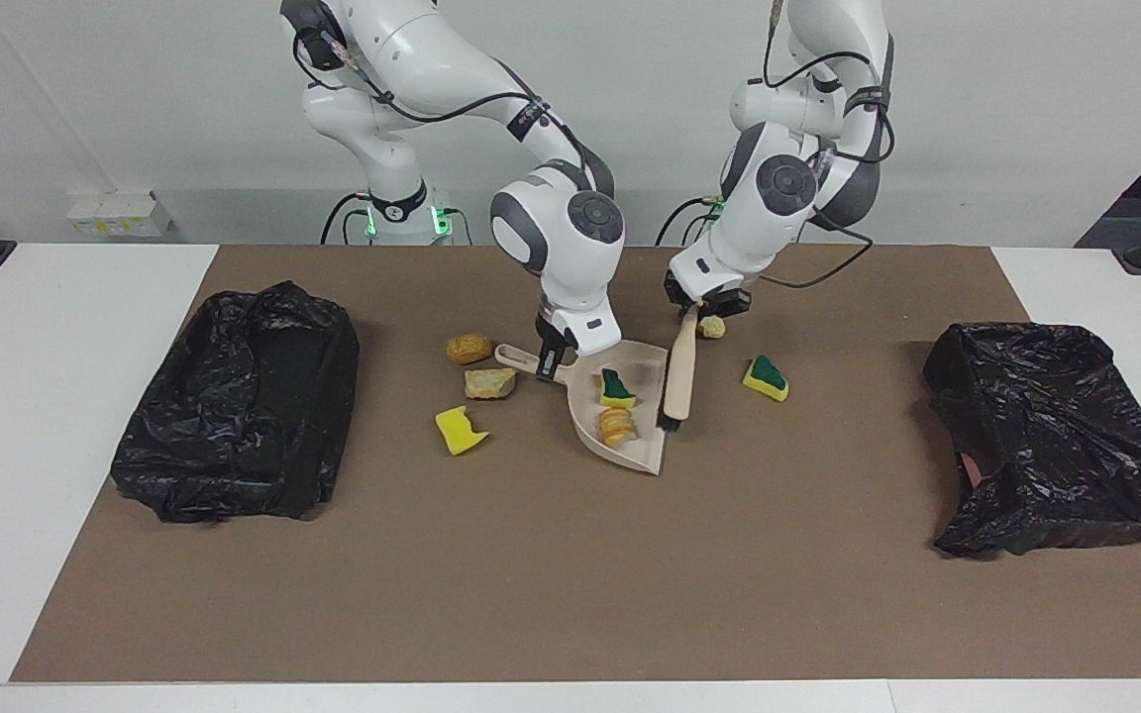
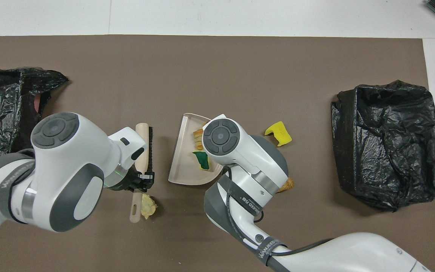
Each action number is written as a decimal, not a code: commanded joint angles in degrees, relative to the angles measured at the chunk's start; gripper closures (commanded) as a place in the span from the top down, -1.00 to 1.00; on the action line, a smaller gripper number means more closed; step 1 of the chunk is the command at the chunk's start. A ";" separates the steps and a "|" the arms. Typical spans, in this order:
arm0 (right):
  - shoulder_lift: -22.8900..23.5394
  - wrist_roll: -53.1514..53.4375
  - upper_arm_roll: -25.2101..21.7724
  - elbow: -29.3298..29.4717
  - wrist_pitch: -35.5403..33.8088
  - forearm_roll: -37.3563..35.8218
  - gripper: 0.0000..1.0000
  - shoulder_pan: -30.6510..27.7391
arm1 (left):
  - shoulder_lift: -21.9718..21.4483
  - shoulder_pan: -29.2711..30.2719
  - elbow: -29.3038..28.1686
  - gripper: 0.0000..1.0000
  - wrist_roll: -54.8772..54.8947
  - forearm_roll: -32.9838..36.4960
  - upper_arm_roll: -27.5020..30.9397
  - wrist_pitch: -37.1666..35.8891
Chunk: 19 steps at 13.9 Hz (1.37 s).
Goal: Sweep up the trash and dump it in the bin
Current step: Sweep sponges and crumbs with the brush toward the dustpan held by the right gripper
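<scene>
My right gripper is shut on the handle of the beige dustpan, which lies on the brown mat. In the pan lie a green-backed sponge bit and a bread-like chunk. My left gripper is shut on the handle of the wooden brush, which hangs tilted beside the pan's open edge. Loose trash on the mat: a green-backed sponge, a pale chunk, a yellow sponge, a tan chunk and an orange chunk.
One bin lined with a black bag stands at the right arm's end of the mat. A second black bag lies at the left arm's end. White table borders the mat.
</scene>
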 commanded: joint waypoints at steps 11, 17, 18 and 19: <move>-9.21 1.14 3.50 -15.26 5.43 -1.24 -1.00 0.39 | -5.36 3.29 -20.30 -1.00 -1.06 9.85 6.50 16.25; -9.13 1.05 3.50 -15.00 5.17 -1.50 -1.00 0.03 | -5.53 -2.08 -19.60 -1.00 -1.06 9.85 0.37 15.98; -9.30 1.32 3.50 -14.39 3.42 -1.59 -1.00 0.55 | -5.53 -2.17 -19.42 -1.00 -1.49 9.76 -0.61 16.16; -9.30 2.10 3.58 -13.34 1.66 -1.59 -1.00 0.73 | -5.70 -2.08 -19.42 -1.00 -0.97 9.67 -0.96 15.99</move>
